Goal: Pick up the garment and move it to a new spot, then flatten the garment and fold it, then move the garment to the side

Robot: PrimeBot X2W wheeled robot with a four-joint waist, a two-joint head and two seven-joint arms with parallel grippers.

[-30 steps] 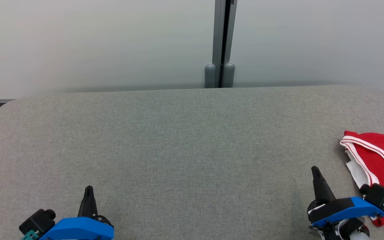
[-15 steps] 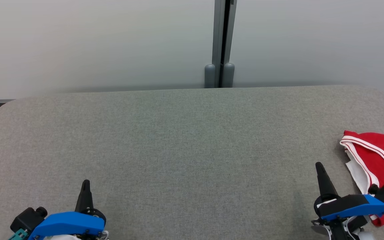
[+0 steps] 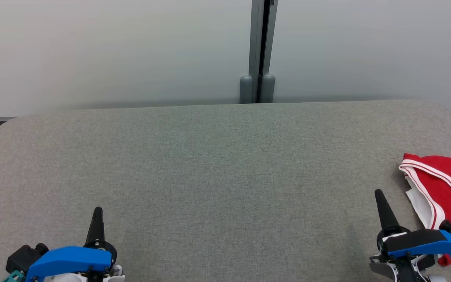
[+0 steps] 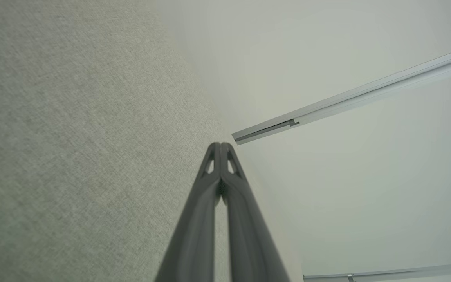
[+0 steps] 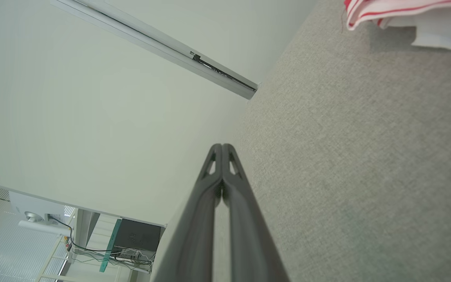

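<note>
The garment lies folded at our counter's right edge; our left pincer and right pincer are pressed together, empty.

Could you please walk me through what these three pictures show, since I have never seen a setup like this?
Gladly. It is a two-armed robot at a grey fabric-covered table. The wide picture comes from a camera on its head, looking down: the left gripper sits at lower left, the right gripper at lower right. The other two pictures come from cameras on each wrist, looking along that gripper's two dark fingers, which are pressed together in both. Neither holds anything. A red garment with white stripes lies at the table's right edge, beside the right gripper. Behind is a pale wall.
</note>
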